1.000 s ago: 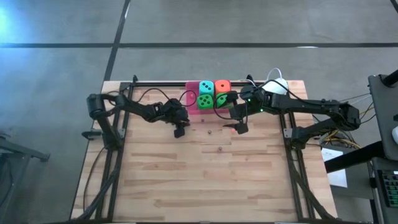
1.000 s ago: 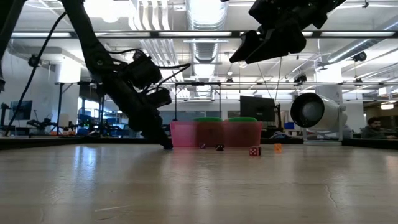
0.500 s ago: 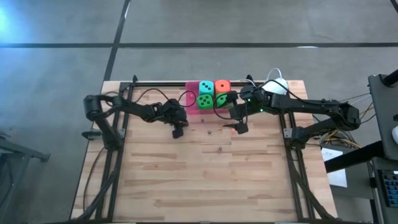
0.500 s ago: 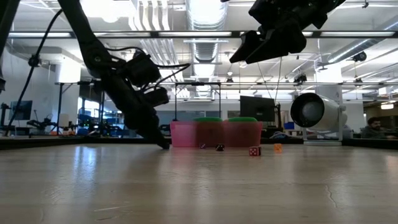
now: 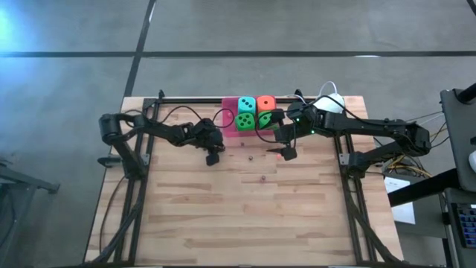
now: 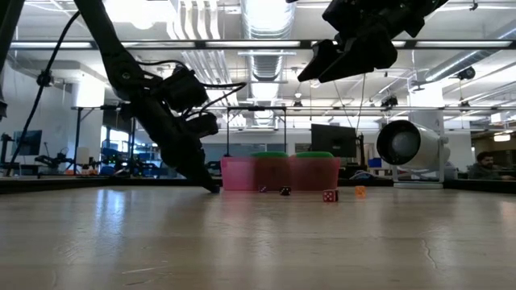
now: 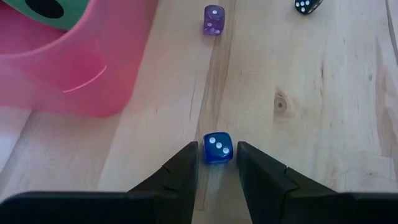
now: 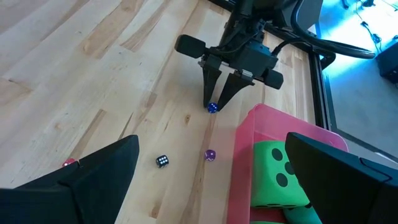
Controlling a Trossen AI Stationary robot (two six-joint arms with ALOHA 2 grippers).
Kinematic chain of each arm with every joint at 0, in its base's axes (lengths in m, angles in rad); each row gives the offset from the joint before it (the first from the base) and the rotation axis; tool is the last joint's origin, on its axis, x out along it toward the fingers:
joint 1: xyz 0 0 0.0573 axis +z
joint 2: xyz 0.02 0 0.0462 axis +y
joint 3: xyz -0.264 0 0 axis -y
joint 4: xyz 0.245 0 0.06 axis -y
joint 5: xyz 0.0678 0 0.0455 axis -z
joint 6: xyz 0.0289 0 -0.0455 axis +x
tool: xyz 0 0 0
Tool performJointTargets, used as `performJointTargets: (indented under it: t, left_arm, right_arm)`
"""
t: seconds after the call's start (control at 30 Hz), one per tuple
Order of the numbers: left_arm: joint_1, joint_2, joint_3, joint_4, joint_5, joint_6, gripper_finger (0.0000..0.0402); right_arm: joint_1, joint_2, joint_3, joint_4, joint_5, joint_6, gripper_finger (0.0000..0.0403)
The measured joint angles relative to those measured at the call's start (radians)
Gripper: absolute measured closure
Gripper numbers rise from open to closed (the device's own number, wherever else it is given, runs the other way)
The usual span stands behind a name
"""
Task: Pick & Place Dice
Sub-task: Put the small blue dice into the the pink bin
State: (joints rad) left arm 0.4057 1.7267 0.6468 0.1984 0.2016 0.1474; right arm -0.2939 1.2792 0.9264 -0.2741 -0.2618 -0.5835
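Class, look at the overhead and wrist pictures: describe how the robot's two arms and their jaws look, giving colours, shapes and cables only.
Both arms are dark and slender, built of jointed segments, with black cables looping loosely along them. The left gripper has a broad, boxy black head with two thin, pointed jaws tapering to a V. The right gripper has wide, flat, matte black jaws, and a small green light glows near its wrist.

Four big pipped dice [image 5: 256,113], two green, teal, orange, packed in pink bin [image 5: 230,103].

The wooden table [image 5: 245,216] carries a pink bin [image 7: 68,74] near its far edge. Near the bin lie small dice: blue [image 7: 217,148], purple [image 7: 213,19], black [image 8: 162,161] and red [image 6: 328,195].
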Motion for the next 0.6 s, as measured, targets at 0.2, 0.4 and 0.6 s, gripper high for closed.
performJointTargets:
  t: [0.2,0.4,0.6]
  left_arm:
    - [0.0,0.0,0.0,0.003,0.0,0.0,0.0284]
    - [0.0,-0.001,0.0,0.004,-0.002,0.009,0.0313]
    - [0.0,-0.002,0.001,0.008,0.001,0.005,0.0363]
  right_arm:
    - [0.0,0.0,0.0,0.0,0.0,0.0,0.0003]
    - [0.0,0.0,0.0,0.0,0.0,0.0,0.0003]
    - [0.0,0.0,0.0,0.0,0.0,0.0,0.0003]
